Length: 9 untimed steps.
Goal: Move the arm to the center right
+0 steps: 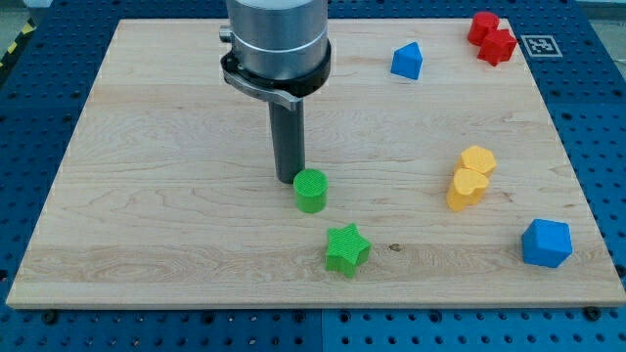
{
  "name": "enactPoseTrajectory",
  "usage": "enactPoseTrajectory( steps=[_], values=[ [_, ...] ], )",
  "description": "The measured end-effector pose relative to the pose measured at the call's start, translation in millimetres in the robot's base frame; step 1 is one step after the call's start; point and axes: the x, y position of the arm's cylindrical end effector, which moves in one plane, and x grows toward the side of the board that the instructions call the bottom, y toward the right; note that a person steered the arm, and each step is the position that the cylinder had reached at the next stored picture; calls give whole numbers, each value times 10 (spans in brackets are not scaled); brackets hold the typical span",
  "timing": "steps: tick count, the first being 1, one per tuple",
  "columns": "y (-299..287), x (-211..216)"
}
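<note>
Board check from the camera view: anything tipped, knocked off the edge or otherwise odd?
Nothing stands out. All blocks sit flat on the wooden board. My tip rests just beside the green cylinder, at its upper left; whether they touch I cannot tell.

Tool tip [287, 179] at board centre, seemingly touching green cylinder [311, 191] at view's lower right.
</note>
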Motion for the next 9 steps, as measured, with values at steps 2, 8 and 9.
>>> enactPoseTrajectory(
  steps=[2,8,9],
  values=[
    [263,229],
    [1770,-971],
    [2287,-892]
  ],
)
